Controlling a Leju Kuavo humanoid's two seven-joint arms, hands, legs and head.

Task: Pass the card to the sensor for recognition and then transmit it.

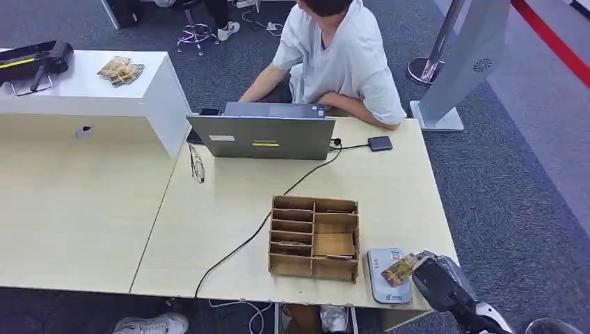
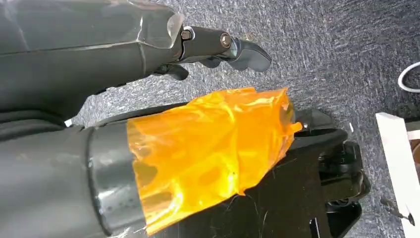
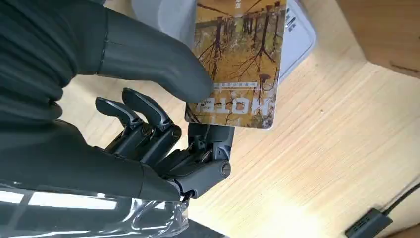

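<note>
Counter space stretched ahead of me, pale wood, with a person seated at the far side behind a laptop. Nearer me stood a wooden organizer with open compartments, and just beside it, at the near right edge, lay the grey card reader.

My right robot hand was clamped on the card, thumb on its printed face and fingers behind it, holding it over the reader. In the right wrist view the card's far end overlapped the reader, though I could not tell whether it touched the reader's top.

My left robot hand hung down by the floor with nothing in it; whether its fingers were spread or curled I could not tell from that view.

To do this step well, I judged I should lower the card flat and centred on the reader and keep the pinch firm at the near end. Only then should I lift and carry it across.
</note>
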